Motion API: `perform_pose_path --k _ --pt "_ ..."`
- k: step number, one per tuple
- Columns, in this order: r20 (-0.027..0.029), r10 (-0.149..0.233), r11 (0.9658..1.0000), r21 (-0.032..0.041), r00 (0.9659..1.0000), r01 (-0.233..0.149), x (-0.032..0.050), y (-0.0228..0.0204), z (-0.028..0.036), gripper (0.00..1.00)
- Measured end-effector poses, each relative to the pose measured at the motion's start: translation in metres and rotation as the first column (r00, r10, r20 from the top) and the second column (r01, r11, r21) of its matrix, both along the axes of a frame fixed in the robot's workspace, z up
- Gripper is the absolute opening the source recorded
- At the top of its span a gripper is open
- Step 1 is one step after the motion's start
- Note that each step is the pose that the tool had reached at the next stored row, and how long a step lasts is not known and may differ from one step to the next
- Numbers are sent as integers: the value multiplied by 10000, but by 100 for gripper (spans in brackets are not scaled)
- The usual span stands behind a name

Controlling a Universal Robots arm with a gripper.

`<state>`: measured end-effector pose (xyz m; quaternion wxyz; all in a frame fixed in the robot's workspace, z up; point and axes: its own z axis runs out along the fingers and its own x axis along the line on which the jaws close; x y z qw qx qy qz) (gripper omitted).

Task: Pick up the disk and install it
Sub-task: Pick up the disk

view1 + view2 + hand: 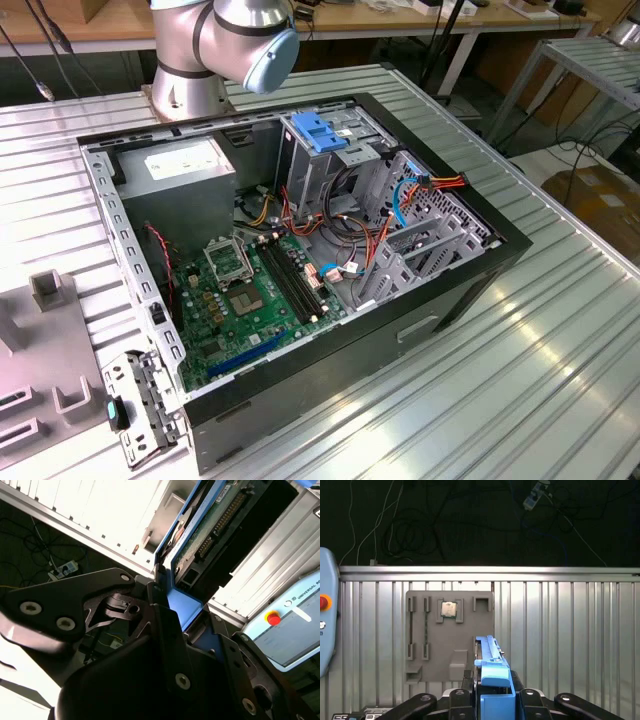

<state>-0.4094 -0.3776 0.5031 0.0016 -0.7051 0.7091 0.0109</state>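
Snugly within the pincer (492,692), disk (490,656)

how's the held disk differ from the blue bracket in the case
The disk is clamped in the hand; the blue bracket sits atop the drive cage in the case. The disk shows a green circuit board and connectors; the bracket looks bare plastic. Both have blue plastic.
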Motion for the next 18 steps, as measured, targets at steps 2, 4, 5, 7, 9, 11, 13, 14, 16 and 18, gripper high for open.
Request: perform_pose_path --k 2,4,5,7,9,11,13,14,16,18 --pt "0 0 10000 0 10000 0 12 -4 0 37" --pt "-1 0 10000 0 10000 0 20 -7 0 37" --pt "0 1 10000 0 10000 -1 25 -8 0 37" --pt "0 0 10000 0 10000 0 31 -10 0 37" --pt "0 0 10000 0 10000 0 40 -12 0 37" --pt "0 0 10000 0 10000 0 45 -15 0 37" --pt "-1 0 10000 0 10000 0 51 -17 0 37" --pt "-1 0 10000 0 10000 0 53 -17 0 37" --pt "0 0 10000 0 10000 0 58 -19 0 37" --pt "0 0 10000 0 10000 0 62 -21 0 37"
